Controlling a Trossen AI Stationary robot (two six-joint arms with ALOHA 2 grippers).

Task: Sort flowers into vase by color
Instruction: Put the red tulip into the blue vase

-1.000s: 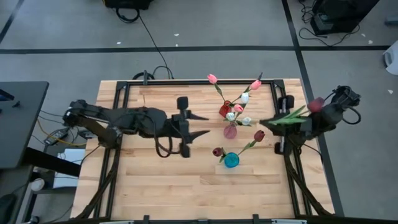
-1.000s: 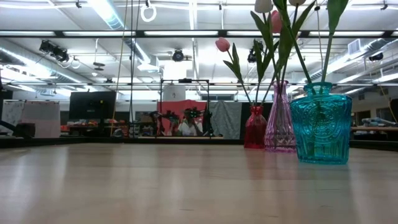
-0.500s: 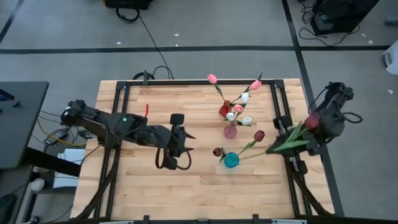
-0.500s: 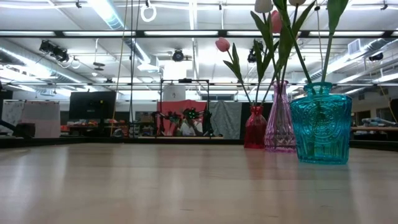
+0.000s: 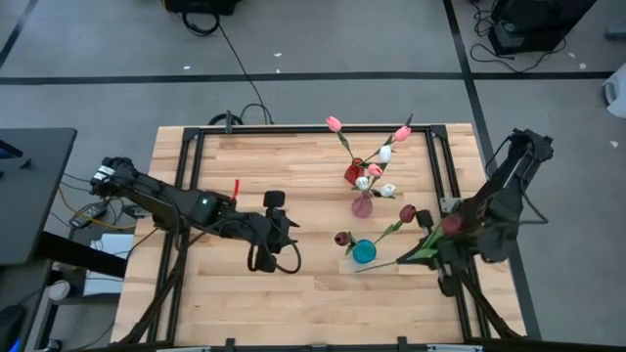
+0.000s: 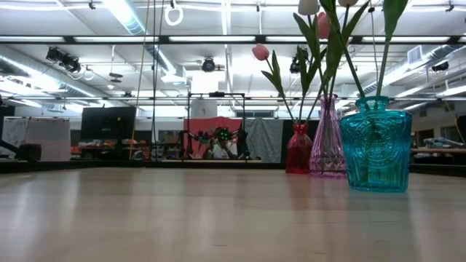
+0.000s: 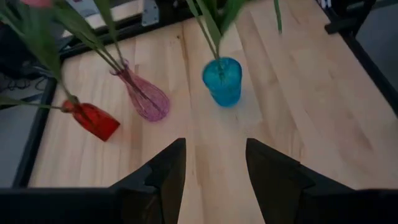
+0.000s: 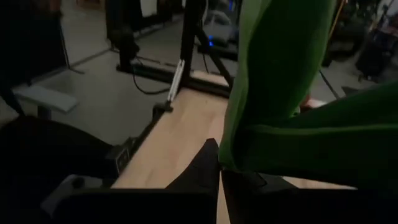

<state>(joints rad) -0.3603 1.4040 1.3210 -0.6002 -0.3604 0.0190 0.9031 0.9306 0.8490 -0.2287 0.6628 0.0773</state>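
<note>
Flowers already stand sorted in three vases near the table's middle: pink heads in the red vase [image 5: 353, 174], white ones in the pink vase [image 5: 362, 206], maroon ones in the blue vase [image 5: 364, 251]. One more maroon tulip [image 5: 451, 224] is pinched by the right gripper [image 5: 437, 244] at the table's right edge, its fingers pressed together on the leafy stem, whose bare end points toward the blue vase (the likely home, judging by colour). Holding it high on the stem leaves the tip free to thread into the vase mouth. The left gripper [image 7: 210, 163] hovers over bare wood to the left of the vases, fingers spread and holding nothing, well apart from the flowers so it stays out of the way.
</note>
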